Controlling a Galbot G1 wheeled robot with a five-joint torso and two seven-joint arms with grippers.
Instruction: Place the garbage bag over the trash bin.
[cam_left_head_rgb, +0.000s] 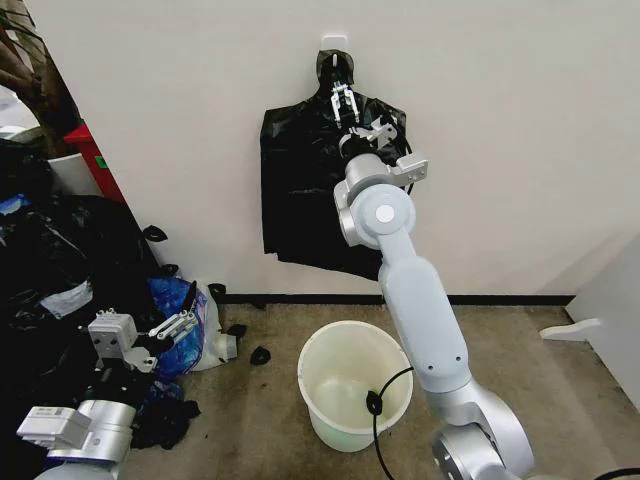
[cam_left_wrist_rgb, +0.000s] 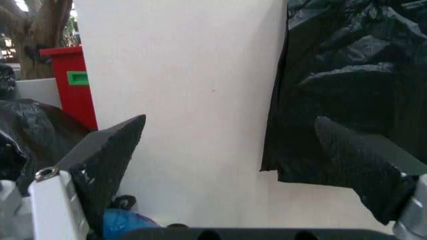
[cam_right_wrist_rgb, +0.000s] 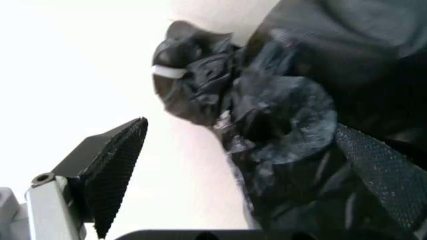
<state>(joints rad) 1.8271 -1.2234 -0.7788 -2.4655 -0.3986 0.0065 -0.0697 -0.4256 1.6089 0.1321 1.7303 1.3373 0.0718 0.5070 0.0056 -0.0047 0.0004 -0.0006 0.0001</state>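
Observation:
The garbage bag is in a flat bunch of black bags (cam_left_head_rgb: 300, 180) that hangs on the white wall from a white hook at its top (cam_right_wrist_rgb: 193, 75). My right gripper (cam_left_head_rgb: 343, 100) is raised to just below that hook. It is open, its fingers spread on either side of the crumpled plastic (cam_right_wrist_rgb: 267, 100) without closing on it. The trash bin (cam_left_head_rgb: 355, 385), a round white bucket, stands on the floor below the bunch. My left gripper (cam_left_head_rgb: 175, 325) is low at the left, open and holding nothing, facing the wall (cam_left_wrist_rgb: 200, 100).
A big heap of bulging black bags (cam_left_head_rgb: 50, 270) fills the left side, with a blue bag (cam_left_head_rgb: 175, 300) beside it. A red container (cam_left_head_rgb: 95, 155) stands behind. A black cable (cam_left_head_rgb: 375, 405) hangs over the bin's rim. A white panel (cam_left_head_rgb: 610, 310) stands at the right.

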